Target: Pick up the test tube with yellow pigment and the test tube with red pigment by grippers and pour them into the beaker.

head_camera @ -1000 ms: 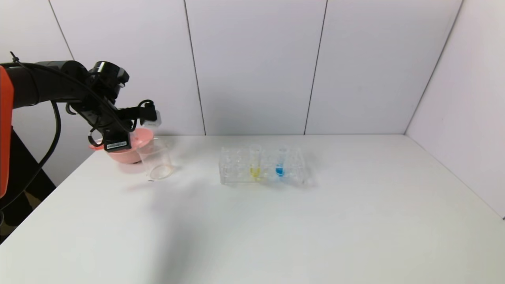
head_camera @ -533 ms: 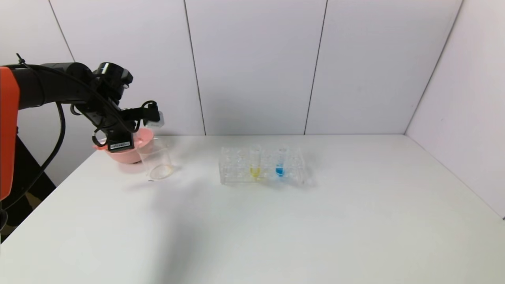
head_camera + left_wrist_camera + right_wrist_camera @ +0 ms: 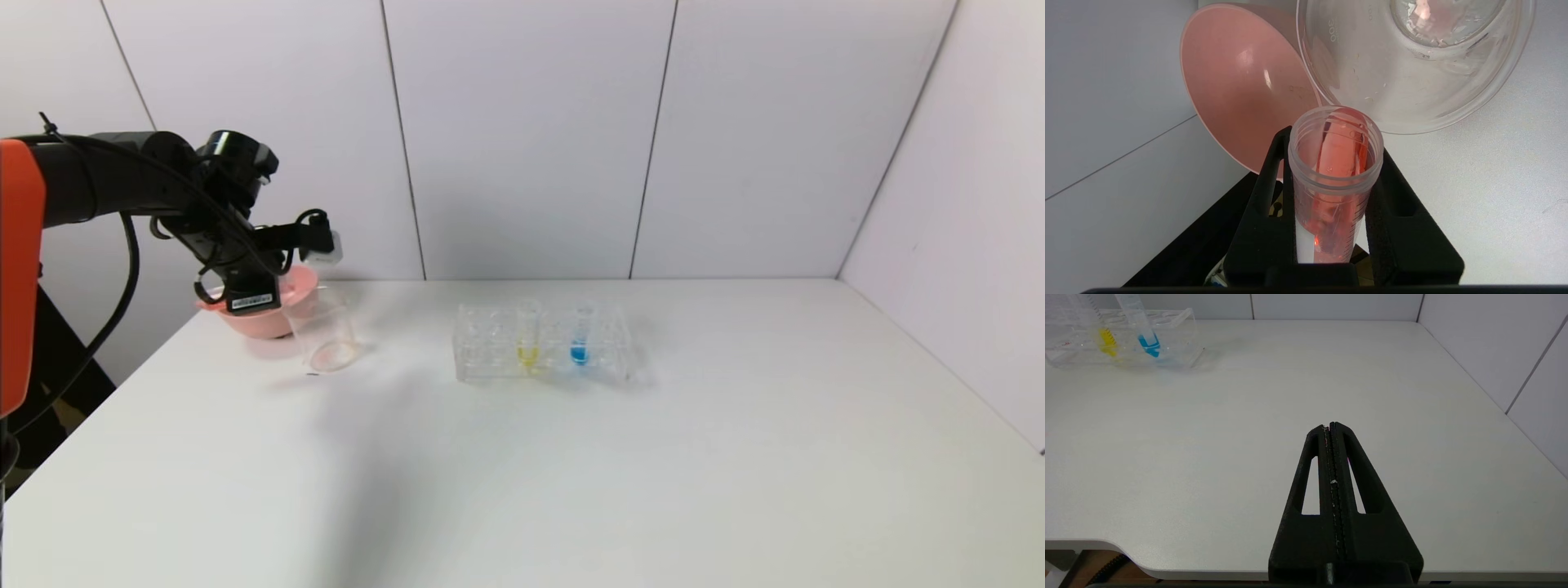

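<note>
Left gripper clamps red tube, red liquid inside, mouth just beside beaker marked "300"; pink bowl adjacent; right gripper closed, empty.

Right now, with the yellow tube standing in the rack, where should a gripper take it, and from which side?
Grip the test tube with yellow pigment on its bare upper wall, above the clear tube rack. It stands nearly upright, so come down from above, then lift straight out. The blue-liquid tube stands close beside it; fingers are probably best placed front and back.
</note>
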You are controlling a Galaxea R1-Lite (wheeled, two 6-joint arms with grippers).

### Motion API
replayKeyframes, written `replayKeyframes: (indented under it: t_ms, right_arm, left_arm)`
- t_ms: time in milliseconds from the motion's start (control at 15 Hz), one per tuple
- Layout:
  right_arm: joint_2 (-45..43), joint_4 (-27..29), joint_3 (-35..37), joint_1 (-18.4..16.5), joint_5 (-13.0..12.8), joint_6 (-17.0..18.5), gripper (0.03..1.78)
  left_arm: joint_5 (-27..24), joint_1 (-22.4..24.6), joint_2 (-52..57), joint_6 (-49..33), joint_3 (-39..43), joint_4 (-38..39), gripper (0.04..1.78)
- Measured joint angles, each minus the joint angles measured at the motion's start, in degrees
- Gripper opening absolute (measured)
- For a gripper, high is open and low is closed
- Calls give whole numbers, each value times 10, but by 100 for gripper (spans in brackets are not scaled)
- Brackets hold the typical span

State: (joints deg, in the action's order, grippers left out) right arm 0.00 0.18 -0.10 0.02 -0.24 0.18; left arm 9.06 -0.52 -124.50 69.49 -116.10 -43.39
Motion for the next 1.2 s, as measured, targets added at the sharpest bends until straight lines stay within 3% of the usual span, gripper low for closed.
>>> replayKeyframes:
  t_ms: [467, 733, 1200]
  right_arm:
    - [0, 0, 0, 0, 0, 0, 11]
    - [0, 0, 0, 0, 0, 0, 11]
    - [0, 0, 0, 0, 0, 0, 11]
  left_arm:
    - [1, -4, -2, 4, 0, 7, 49]
    - [38, -6, -3, 30, 0, 8, 49]
    - [46, -10, -5, 45, 0, 8, 49]
